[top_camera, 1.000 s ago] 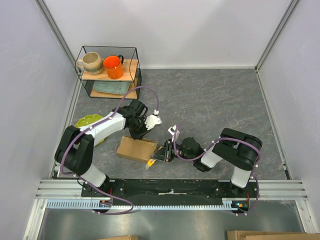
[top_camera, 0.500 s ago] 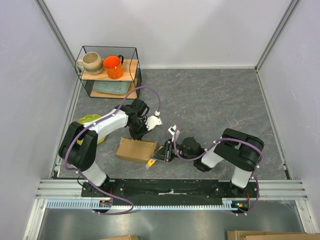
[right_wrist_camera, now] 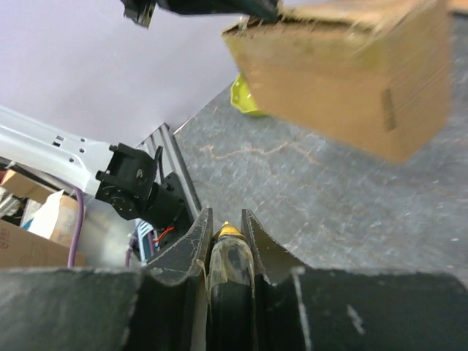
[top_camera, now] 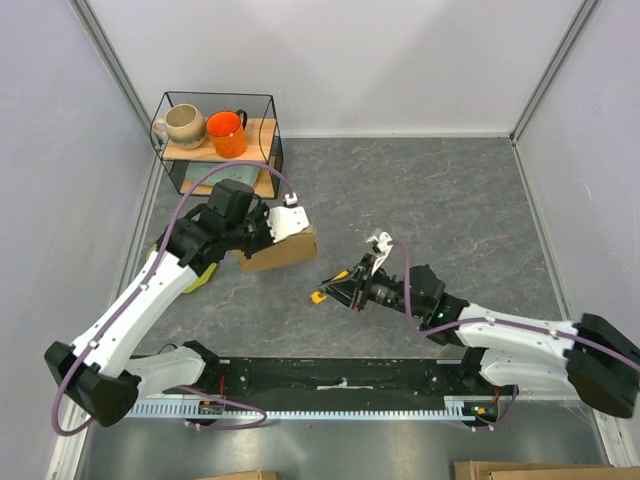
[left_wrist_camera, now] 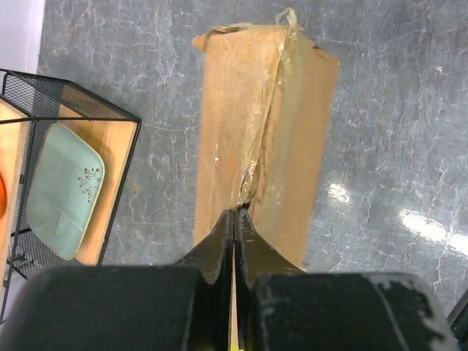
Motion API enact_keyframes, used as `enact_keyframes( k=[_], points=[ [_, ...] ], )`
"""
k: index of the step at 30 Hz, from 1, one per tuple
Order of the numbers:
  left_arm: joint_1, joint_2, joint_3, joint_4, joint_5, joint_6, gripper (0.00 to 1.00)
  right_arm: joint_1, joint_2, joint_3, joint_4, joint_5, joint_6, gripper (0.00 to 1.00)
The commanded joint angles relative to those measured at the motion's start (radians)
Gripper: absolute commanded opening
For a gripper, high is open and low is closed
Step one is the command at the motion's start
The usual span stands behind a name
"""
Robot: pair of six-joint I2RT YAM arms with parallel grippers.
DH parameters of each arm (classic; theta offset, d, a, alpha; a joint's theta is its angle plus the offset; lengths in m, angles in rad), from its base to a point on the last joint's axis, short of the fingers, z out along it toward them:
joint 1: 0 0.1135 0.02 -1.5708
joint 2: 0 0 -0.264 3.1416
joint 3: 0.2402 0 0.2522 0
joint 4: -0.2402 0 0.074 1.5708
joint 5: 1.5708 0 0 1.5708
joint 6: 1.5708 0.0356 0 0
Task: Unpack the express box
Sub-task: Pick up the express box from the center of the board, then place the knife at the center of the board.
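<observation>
Brown cardboard, the express box point(top_camera: 282, 250) hangs tilted just above the counter point(top_camera: 430, 200), toward its 9 o'clock side, probably lifted so a flap can be worked open. The left claw point(left_wrist_camera: 235, 218) is pinched together on the box at its torn tape seam. At the box's 4 o'clock, the right claw point(right_wrist_camera: 225, 219) clamps a small yellow-tipped tool point(right_wrist_camera: 228, 252), likely ready for cutting. A wire shelf point(top_camera: 258, 130) stands at the box's 11 o'clock.

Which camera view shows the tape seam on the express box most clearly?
The left wrist view: the express box is large in the frame, its torn tape seam running down the middle. The top external view shows the box small, seam unreadable. The right wrist view shows only a blurred side, no seam.
</observation>
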Motion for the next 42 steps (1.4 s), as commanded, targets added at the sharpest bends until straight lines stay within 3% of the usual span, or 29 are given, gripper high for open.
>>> enact_keyframes(
  k=[1,8,12,16,22,27,30,33,37,39,40,41,42],
  points=[
    [-0.016,-0.031,-0.005,-0.013,-0.014,0.031,0.02,-0.001,-0.178,0.017,-0.184,0.115,-0.168,0.0],
    [-0.05,-0.074,-0.057,-0.015,-0.019,0.008,0.02,-0.001,-0.395,0.018,-0.408,0.345,-0.287,0.0],
    [-0.066,-0.08,-0.054,-0.023,-0.014,-0.012,0.02,-0.002,-0.443,-0.016,-0.373,0.4,-0.274,0.0],
    [-0.135,-0.101,-0.054,-0.062,-0.027,0.008,0.02,-0.001,-0.393,0.0,-0.36,0.44,-0.215,0.0],
    [-0.284,-0.041,-0.057,-0.122,-0.18,0.054,0.02,-0.002,-0.256,0.004,-0.397,0.525,-0.059,0.0],
    [-0.306,0.014,0.007,-0.142,-0.2,-0.015,0.02,-0.004,-0.309,-0.071,-0.339,0.537,-0.048,0.0],
    [-0.307,-0.002,-0.016,-0.06,-0.307,0.0,0.02,-0.004,-0.317,-0.03,-0.454,0.619,-0.054,0.0],
    [-0.322,-0.022,-0.054,0.02,-0.321,0.0,0.02,-0.039,-0.252,0.029,-0.583,0.724,-0.016,0.0],
    [-0.338,0.009,-0.088,0.095,-0.361,0.003,0.02,-0.199,-0.199,-0.002,-0.488,0.588,0.026,0.0],
    [-0.338,0.026,-0.097,0.134,-0.364,0.022,0.02,-0.302,-0.163,-0.048,-0.369,0.385,0.093,0.0],
    [-0.336,0.033,-0.093,0.135,-0.363,0.023,0.02,-0.426,-0.147,-0.074,-0.3,0.297,0.123,0.0],
    [-0.336,0.043,-0.089,0.135,-0.361,0.023,0.02,-0.491,-0.126,-0.121,-0.147,0.213,0.21,0.03],
    [-0.336,0.052,-0.089,0.135,-0.36,0.017,0.02,-0.548,-0.054,-0.135,-0.074,0.039,0.249,0.05]
  ],
)
